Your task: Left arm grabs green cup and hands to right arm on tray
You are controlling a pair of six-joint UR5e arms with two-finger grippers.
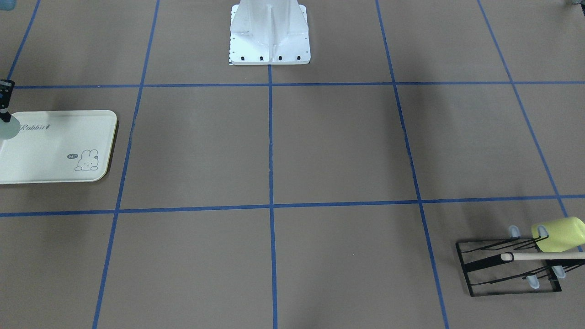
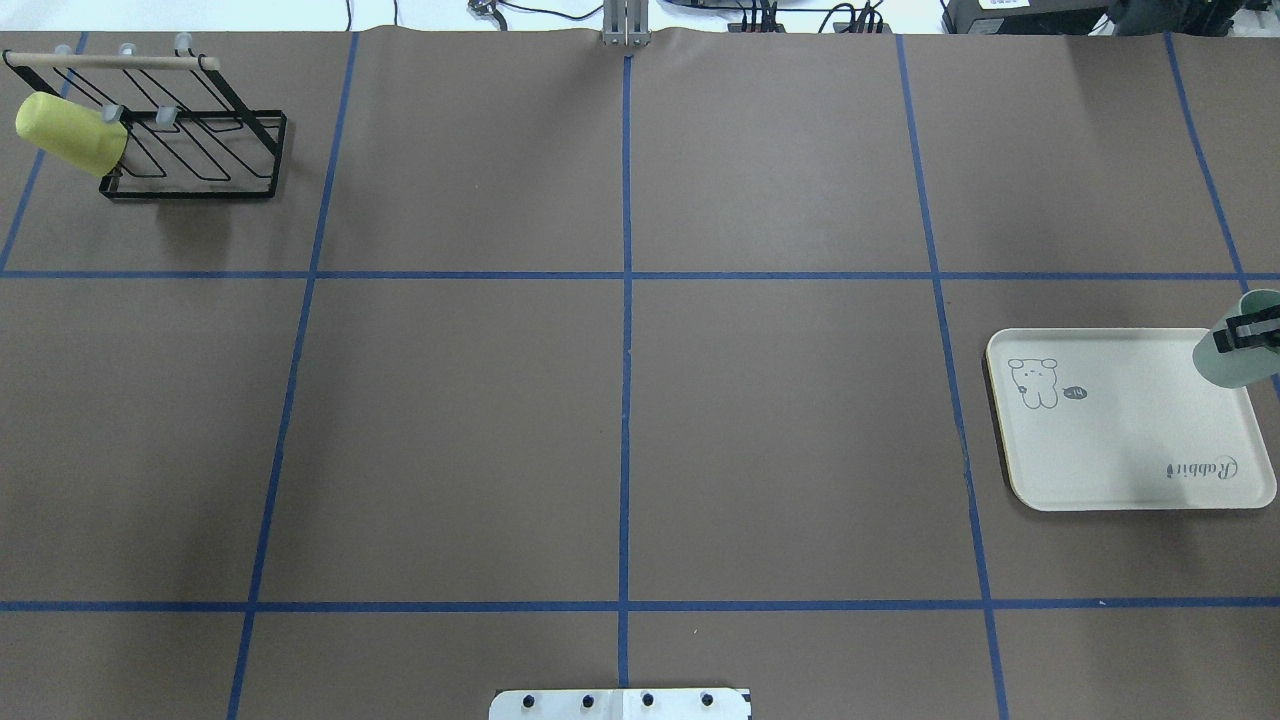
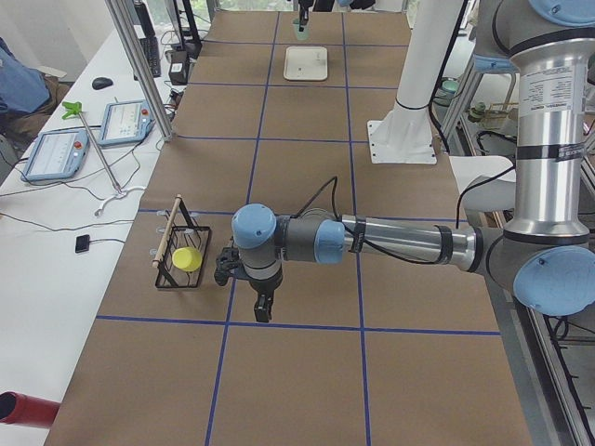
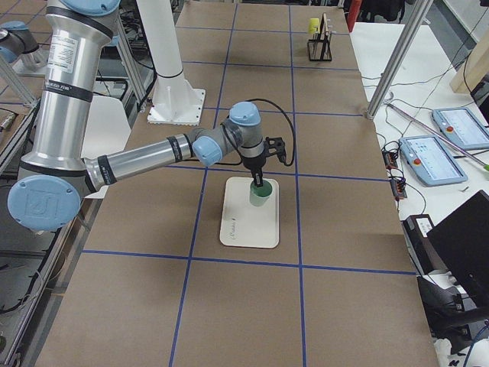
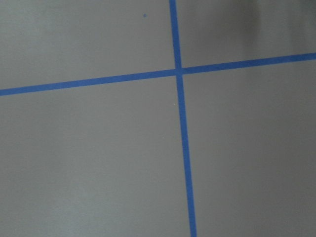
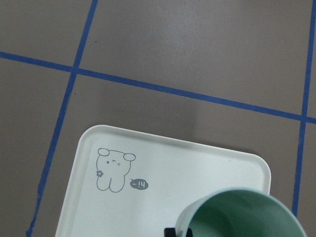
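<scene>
The green cup [image 2: 1232,365] is in the right gripper [image 2: 1245,335], over the tray [image 2: 1100,470], which lies flat near the desk's right edge; the cup is upright, mouth up, above the tray's far corner on the side nearest that edge; whether its base touches the tray or hangs just above it, I cannot tell. The right gripper is closed on the cup's rim, with a black finger [image 2: 1262,328] lying across the wall near the top; the right wrist view shows the open mouth close below the camera and the bunny drawing on the tray beyond it.

The left gripper [image 3: 264,310] is well away, over bare desk toward the left edge, near the wire rack [image 2: 190,150] in the far left corner where a yellow cup [image 2: 65,135] hangs; it shows only in the side view, so I cannot tell how far open it is; nothing is seen in it.

By my reading the hand-over is done and the step in hand is setting the cup down. The cup sits close to the raised rim, so the next move likely calls for a small shift inward, then a straight descent until the base rests flat; then opening the fingers and lifting clear without tipping it.
</scene>
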